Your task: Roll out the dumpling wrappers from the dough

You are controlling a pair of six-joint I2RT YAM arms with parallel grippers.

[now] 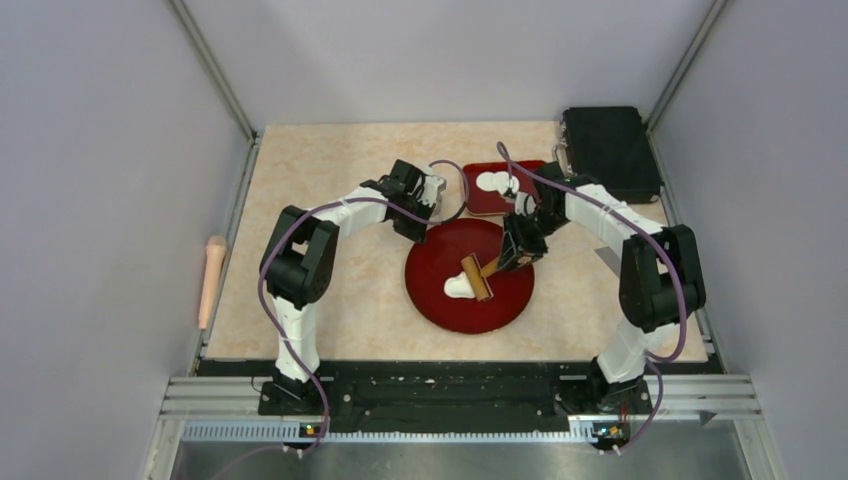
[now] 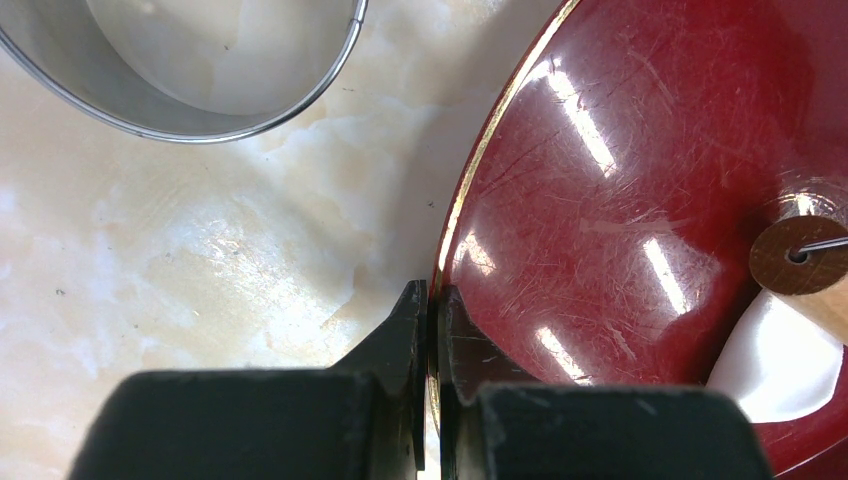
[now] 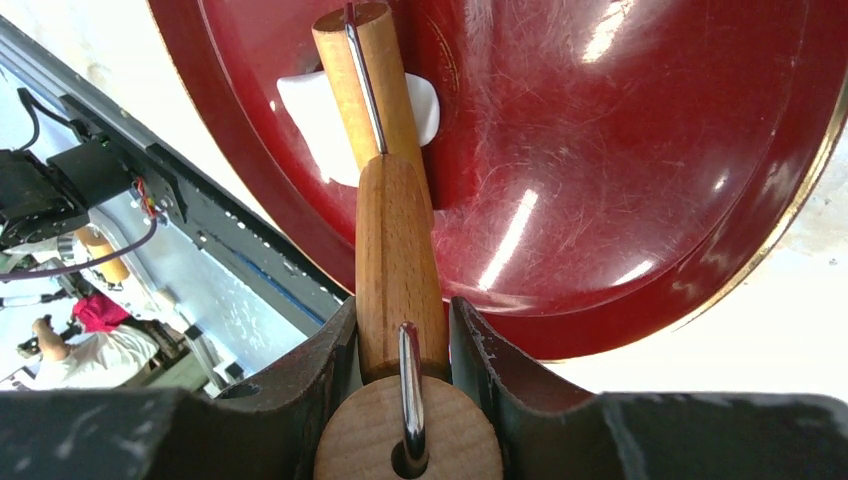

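So the left pincer (image 2: 430, 300) is clamping shut on the rim of the red plate (image 2: 600, 180). The right pincer (image 3: 402, 315) is gripping the rolling pin (image 3: 395, 240) handle, and the roller is sitting on the dough (image 3: 305, 120), a white lump lying on that plate.

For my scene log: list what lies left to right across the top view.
Pale stick, left gripper pinching the plate rim, dough, right gripper holding the rolling pin, black case.
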